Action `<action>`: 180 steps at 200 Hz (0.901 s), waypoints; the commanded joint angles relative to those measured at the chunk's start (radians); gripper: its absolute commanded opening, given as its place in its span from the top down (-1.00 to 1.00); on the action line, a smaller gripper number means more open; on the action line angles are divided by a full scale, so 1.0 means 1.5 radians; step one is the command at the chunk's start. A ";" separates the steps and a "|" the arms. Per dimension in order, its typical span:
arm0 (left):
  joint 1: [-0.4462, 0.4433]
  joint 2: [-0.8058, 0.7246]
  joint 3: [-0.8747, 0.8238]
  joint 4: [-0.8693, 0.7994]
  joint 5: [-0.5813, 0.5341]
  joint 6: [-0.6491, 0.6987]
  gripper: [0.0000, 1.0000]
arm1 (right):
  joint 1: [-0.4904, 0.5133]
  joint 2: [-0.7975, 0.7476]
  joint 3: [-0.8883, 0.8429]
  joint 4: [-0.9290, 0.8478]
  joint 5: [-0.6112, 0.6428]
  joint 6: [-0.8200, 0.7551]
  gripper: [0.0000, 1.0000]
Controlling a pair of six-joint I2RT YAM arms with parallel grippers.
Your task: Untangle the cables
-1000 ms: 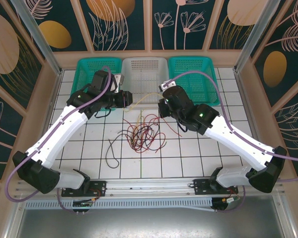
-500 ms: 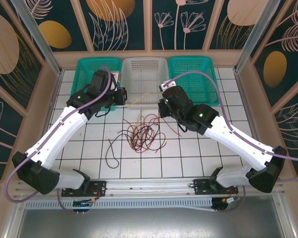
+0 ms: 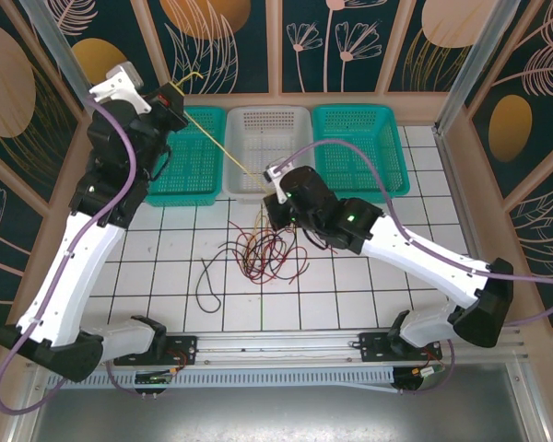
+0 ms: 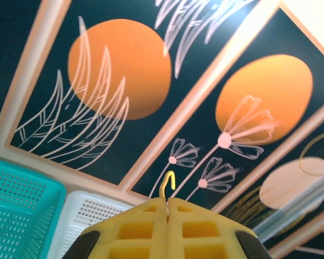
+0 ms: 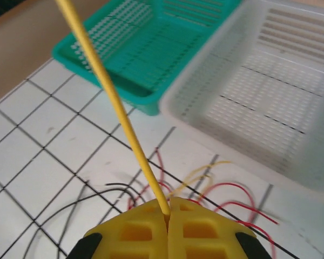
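Progress is partial: the thin yellow cable point(image 3: 217, 138) runs taut between left gripper point(image 3: 173, 96) and right gripper point(image 3: 268, 191), both clamped on it (extraction judged incomplete), while thin red and black cables point(image 3: 258, 253) lie knotted beneath the right gripper.

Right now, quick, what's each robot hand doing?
Left hand: shut on the yellow cable.
Right hand: shut on the same yellow cable, which runs tight between the two.
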 commanded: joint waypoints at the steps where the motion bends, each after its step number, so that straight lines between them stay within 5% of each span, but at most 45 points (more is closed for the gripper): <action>1: 0.067 0.016 0.039 0.097 -0.042 -0.068 1.00 | 0.022 0.039 -0.022 -0.067 -0.040 -0.020 1.00; 52: 0.126 0.044 0.010 0.147 0.026 -0.130 1.00 | 0.027 0.096 0.065 -0.022 -0.058 0.023 1.00; 56: 0.126 0.046 0.011 0.133 0.015 -0.123 0.85 | 0.019 0.105 0.084 -0.025 -0.060 0.030 1.00; 73: 0.126 0.042 0.001 0.066 -0.063 -0.092 -0.36 | -0.016 0.142 0.169 -0.027 -0.081 0.053 1.00; 86: 0.126 0.017 -0.041 0.029 -0.129 -0.085 -0.96 | -0.043 0.173 0.229 -0.023 -0.098 0.075 1.00; 118: 0.126 -0.073 -0.177 -0.051 -0.249 -0.080 -0.97 | -0.102 0.283 0.386 -0.034 -0.149 0.136 1.00; 180: 0.126 -0.292 -0.491 -0.074 -0.180 -0.132 -0.97 | -0.153 0.512 0.674 -0.007 -0.258 0.267 1.00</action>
